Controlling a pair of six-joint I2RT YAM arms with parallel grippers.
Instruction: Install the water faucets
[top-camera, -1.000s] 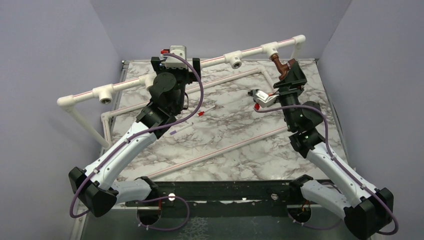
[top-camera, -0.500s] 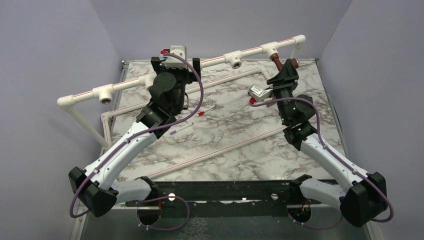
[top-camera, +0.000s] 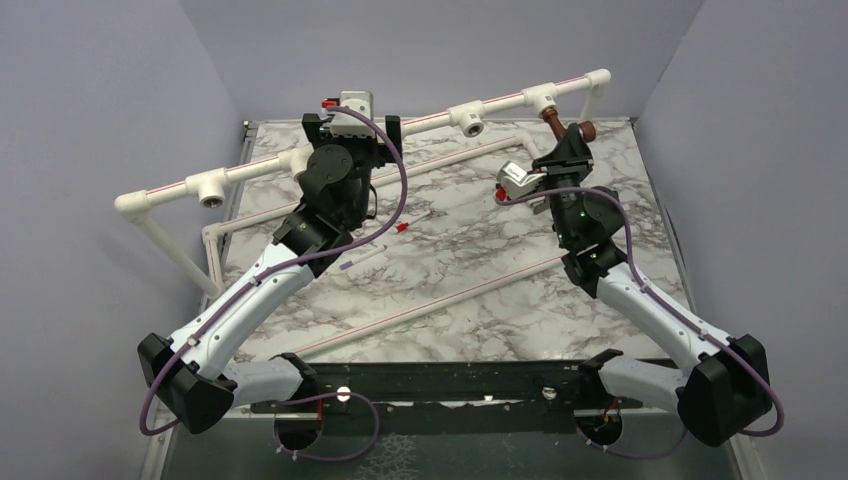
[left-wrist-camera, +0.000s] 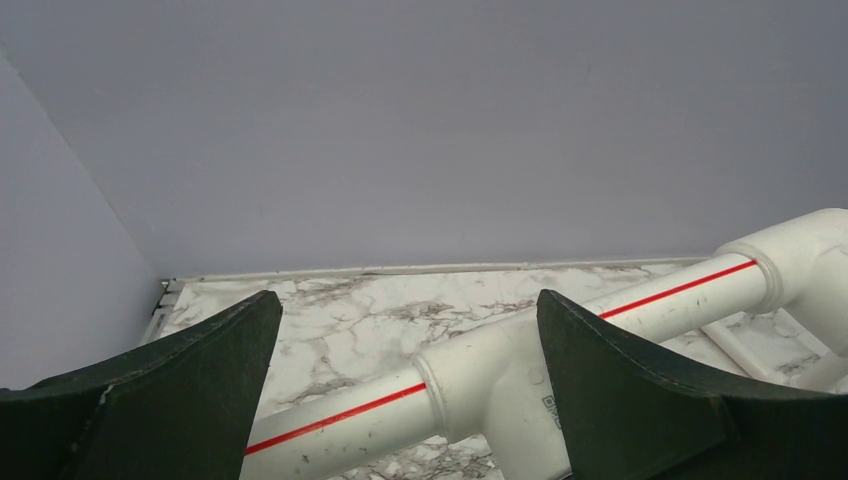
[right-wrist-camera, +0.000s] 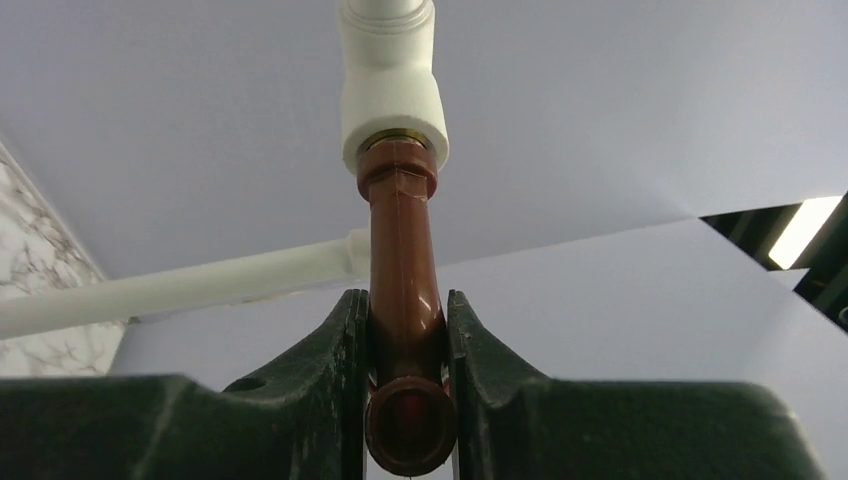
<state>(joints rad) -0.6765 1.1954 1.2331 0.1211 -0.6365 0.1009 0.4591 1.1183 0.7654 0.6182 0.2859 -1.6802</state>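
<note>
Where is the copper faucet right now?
In the top external view, the faucet is at the far right, held by the right end effector, its end in the rightmost white tee fitting.

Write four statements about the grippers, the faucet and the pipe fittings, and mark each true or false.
1. The right gripper is shut on the faucet. True.
2. The faucet lies loose, away from the pipe. False: it is held up, and its upper end sits in the white tee fitting.
3. The left gripper is open and holds nothing. True.
4. The middle tee already carries a faucet. False: its opening shows empty in the top view.
</note>
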